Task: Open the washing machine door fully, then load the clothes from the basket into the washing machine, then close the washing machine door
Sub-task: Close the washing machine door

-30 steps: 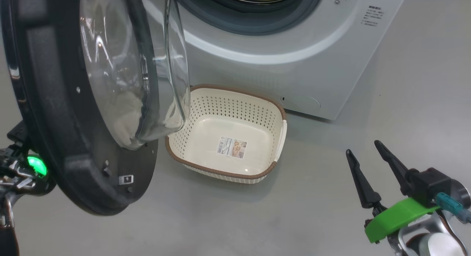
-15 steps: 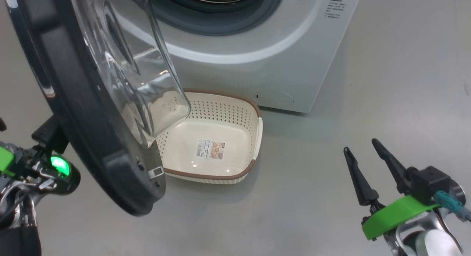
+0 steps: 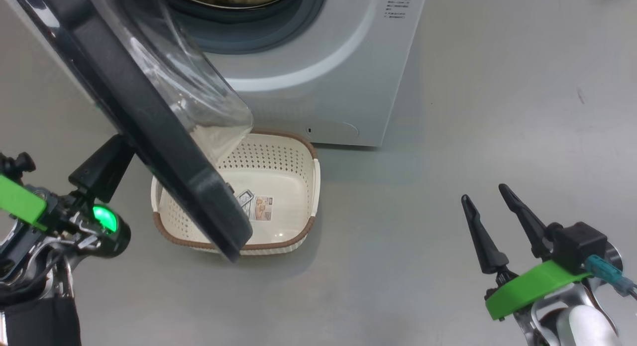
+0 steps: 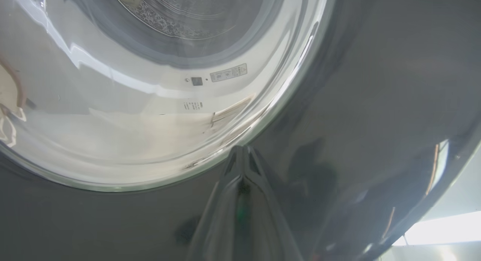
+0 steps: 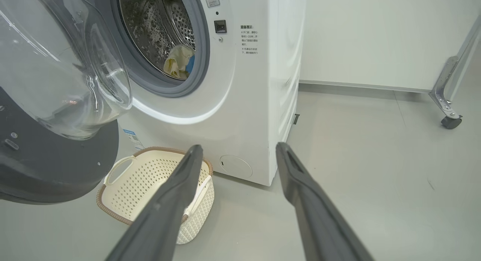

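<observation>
1. Our left gripper (image 4: pixel 242 151) is pinched fully together with nothing between the fingers. Its tips are right against the glossy black rim of the washing machine door (image 4: pixel 375 103), just beside the edge of the glass bowl (image 4: pixel 150 103).
2. Our right gripper (image 3: pixel 483 194) is spread wide, holding nothing, hovering over the floor (image 3: pixel 423 236).
3. From the right gripper, the washing machine (image 5: pixel 244 103) is straight ahead and well apart, with the door standing partway open off to the left.
4. The clothes (image 5: pixel 176 64) sit inside the drum (image 5: pixel 158 24), ahead and up-left of those fingers.
5. The basket (image 5: pixel 150 178) is on the floor just in front of the machine, under the door's lower edge, ahead-left of the right gripper.
</observation>
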Available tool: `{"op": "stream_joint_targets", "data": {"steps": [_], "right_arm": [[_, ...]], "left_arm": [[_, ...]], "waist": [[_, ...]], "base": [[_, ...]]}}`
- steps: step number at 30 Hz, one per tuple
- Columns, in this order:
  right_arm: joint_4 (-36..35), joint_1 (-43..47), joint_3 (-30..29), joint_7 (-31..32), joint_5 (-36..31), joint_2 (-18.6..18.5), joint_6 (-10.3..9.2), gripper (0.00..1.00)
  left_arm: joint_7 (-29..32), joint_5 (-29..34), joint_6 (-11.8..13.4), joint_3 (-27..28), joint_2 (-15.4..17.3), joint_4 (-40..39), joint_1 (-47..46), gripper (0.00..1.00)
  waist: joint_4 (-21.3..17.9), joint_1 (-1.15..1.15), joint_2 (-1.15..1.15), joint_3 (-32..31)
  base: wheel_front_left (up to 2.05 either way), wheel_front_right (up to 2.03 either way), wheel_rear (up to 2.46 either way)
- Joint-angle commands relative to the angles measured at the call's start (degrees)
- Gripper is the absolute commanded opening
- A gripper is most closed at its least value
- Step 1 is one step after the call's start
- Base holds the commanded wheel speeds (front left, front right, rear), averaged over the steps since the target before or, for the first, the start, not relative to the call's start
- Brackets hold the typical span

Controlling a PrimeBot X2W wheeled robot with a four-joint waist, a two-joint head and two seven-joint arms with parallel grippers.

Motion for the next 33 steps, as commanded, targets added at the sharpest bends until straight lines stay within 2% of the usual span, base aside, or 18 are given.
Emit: {"op": "stream_joint_targets", "data": {"steps": [1,15,33], "right_arm": [[-1.42,-2.27,1.3,-0.79,0.5,-0.22,-0.16,1.0],[0.29,-2.89,2.6,-1.61,1.2,-0.22,-0.16,1.0],[1.38,-4.64,4.38,-2.48,2.07,-0.21,-0.16,1.0]], "left_arm": [[-0.05,0.76,-0.41,0.75,0.64,-1.57,-3.29,0.0],[-4.78,5.12,-0.41,-1.38,-1.17,4.38,-9.32,0.0],[-10.96,8.31,-0.41,-2.96,-1.01,12.4,-17.41,0.0]], "waist": [[-1.17,0.0,0.0,-0.14],[-6.32,0.0,0.0,-0.69],[-12.04,0.0,0.0,0.38]], "base": [[0.0,0.0,0.0],[0.0,0.0,0.0],[0.0,0.0,0.0]]}}
